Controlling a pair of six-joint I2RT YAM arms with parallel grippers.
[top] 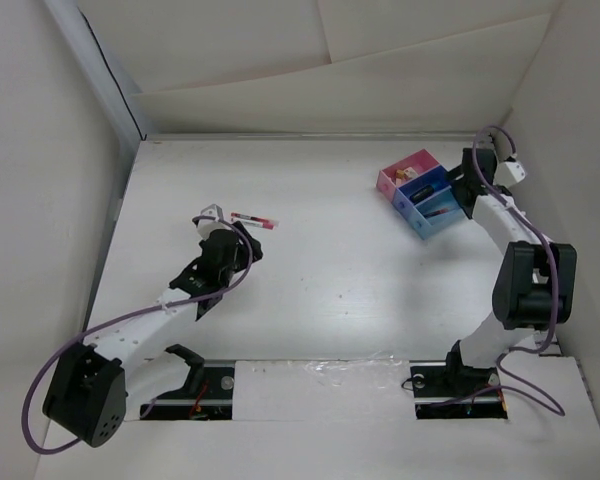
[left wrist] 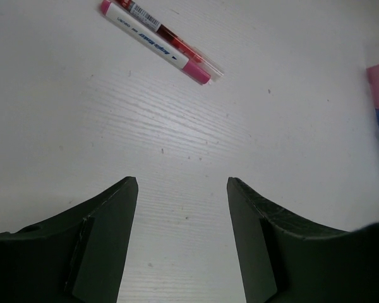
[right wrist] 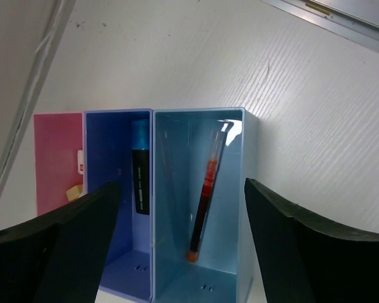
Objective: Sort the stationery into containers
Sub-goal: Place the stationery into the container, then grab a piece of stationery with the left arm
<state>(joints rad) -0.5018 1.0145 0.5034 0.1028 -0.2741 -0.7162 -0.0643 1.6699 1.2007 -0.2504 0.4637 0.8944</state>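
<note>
**Q:** How many items lie outside the trays, and which way do they point?

**A:** Two. A white pen with pink ends (left wrist: 153, 41) and a clear red pen (left wrist: 170, 36) lie side by side, touching, on the table (left wrist: 271, 145). They are at the upper left of the left wrist view. Both long axes run from upper left to lower right. The top edge cuts off the clear pen's upper end.

**Q:** Left gripper (left wrist: 182, 189) condition?

**A:** Jaws apart with nothing between them. It is lower in the frame than the pens and apart from them.

**Q:** Tray contents?

**A:** There are three trays, joined in a row.
- The light blue tray (right wrist: 177, 158) holds one red pen (right wrist: 205, 202). Its axis is nearly vertical in frame, with the top leaning right.
- The dark blue tray (right wrist: 107, 158) holds one dark marker (right wrist: 141, 183). Its axis is vertical, with the blue-green end at the top.
- The pink tray (right wrist: 54, 145) holds small pale pieces (right wrist: 74, 191). A finger partly hides them, so the count cannot be determined.

**Q:** Right gripper (right wrist: 183, 214) condition?

**A:** Released. The jaws are spread wide and grasp nothing.
</note>
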